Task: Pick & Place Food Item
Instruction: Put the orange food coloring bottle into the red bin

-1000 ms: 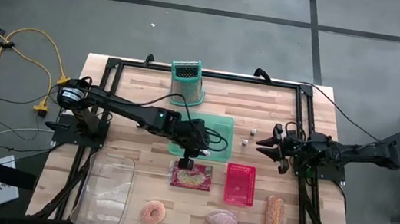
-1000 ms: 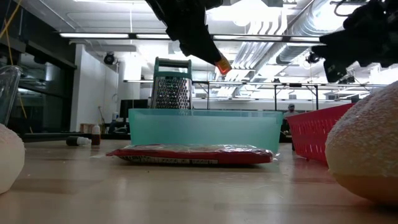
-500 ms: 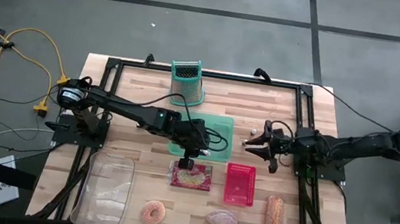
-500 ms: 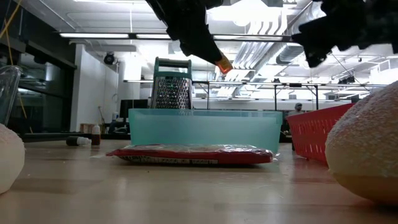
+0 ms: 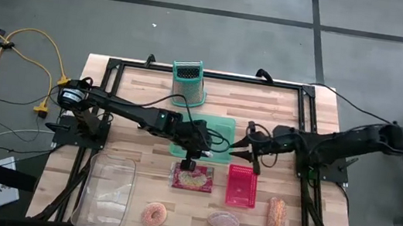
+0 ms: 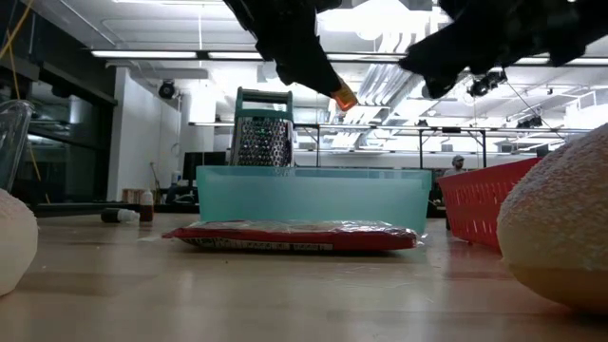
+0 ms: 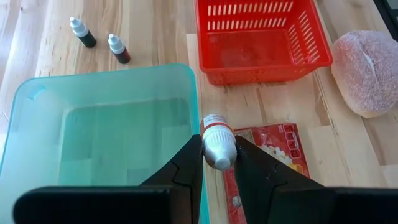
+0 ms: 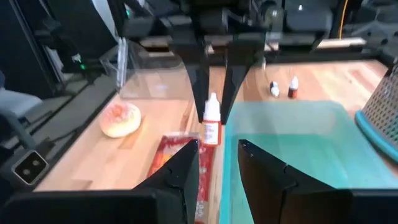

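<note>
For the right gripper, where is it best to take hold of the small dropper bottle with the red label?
Probably the lower body of the small dropper bottle with the red label, from the side: it hangs upright with its cap in the left gripper.

The left arm reaches from nine o'clock toward the desk's middle, elbow slightly bent, wrist tipped down. Its left tool hangs above the surface with both fingers pinched tight on a small dropper bottle, cap end pointing upward. The right arm stretches in from three o'clock, nearly straight and raised off the desk. Its right tool faces the left one at close range, fingers standing a narrow gap apart with nothing between them.
</note>
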Controlling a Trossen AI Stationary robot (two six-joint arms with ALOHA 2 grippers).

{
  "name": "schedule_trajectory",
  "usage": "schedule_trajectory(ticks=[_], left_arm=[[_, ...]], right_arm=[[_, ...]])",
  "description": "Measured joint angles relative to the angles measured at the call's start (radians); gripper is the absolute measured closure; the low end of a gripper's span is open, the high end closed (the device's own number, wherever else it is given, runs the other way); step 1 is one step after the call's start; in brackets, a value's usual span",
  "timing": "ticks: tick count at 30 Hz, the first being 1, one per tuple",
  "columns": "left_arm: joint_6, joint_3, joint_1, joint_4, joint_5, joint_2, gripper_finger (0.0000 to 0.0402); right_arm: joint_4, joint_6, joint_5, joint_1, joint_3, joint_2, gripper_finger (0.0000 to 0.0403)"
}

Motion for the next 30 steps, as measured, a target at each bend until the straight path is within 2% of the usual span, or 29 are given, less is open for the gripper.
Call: schedule_trajectory(ticks=[10, 19, 26, 30], left_arm=[[0.0, 0.0, 0.0, 0.063, 0.0, 0.0, 0.0334], [0.001, 0.0, 0.0, 0.154, 0.0, 0.0, 0.0334], [0.002, 0.0, 0.0, 0.193, -0.002, 0.0, 0.0334], [0.027, 0.0, 0.0, 0.197, -0.037, 0.0, 0.0334]], right_arm=[[0.126, -0.079, 0.0, 0.031, 0.023, 0.132, 0.0302], [0.133, -0.087, 0.055, 0.058, 0.023, 0.137, 0.0302], [0.133, -0.103, 0.056, 0.059, 0.023, 0.137, 0.0302], [0.132, -0.103, 0.058, 0.059, 0.023, 0.137, 0.0302]])
